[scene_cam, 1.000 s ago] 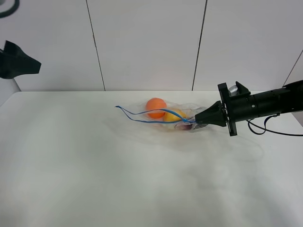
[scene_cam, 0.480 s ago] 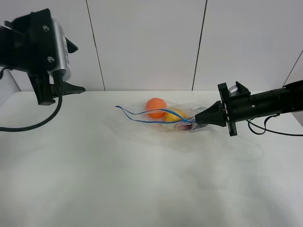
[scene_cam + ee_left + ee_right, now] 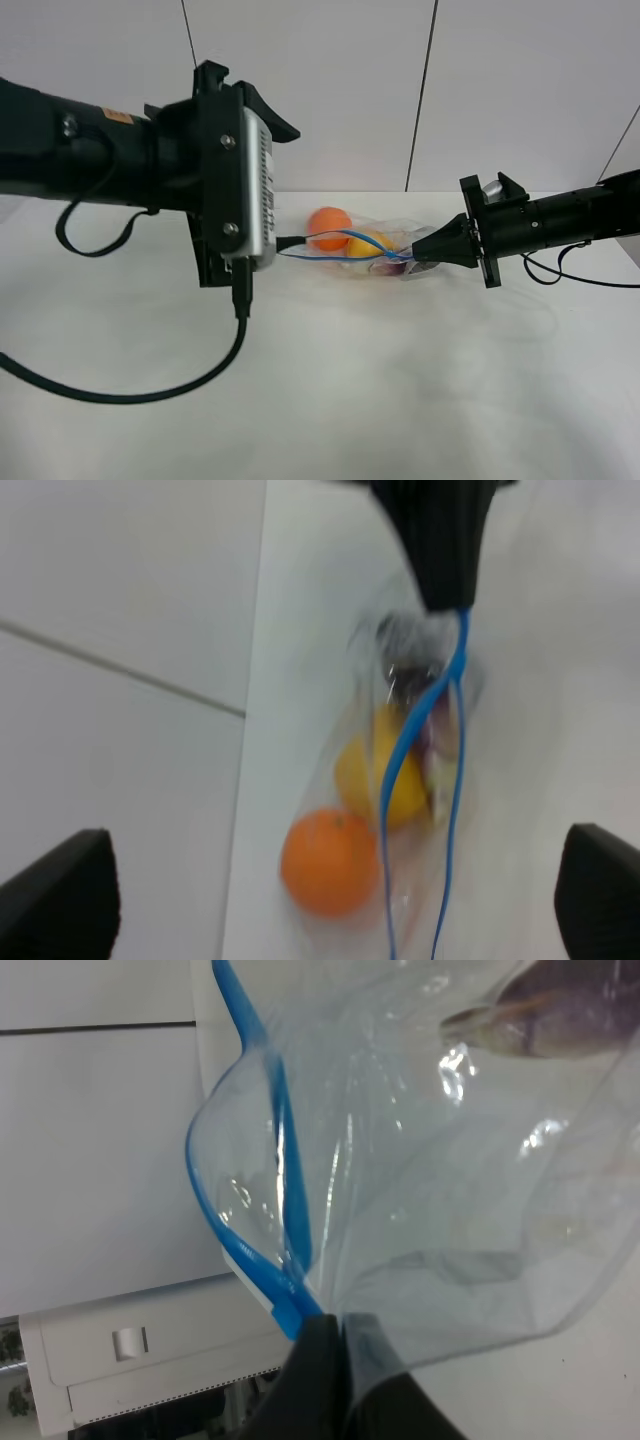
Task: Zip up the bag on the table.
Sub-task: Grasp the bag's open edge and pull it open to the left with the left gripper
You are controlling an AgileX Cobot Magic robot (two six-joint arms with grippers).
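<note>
Soft, crinkly bag (image 3: 385,238), prob. light; fruit'll shift.
Your R gripper (image 3: 418,256) pinches zip strip (image 3: 322,252) end; L gripper (image 3: 289,241) fingers spread wide. Grab strip next to R.

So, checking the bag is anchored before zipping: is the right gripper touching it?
Touching. The right wrist view shows the right gripper closed on the bag at the end of its blue zip.
</note>
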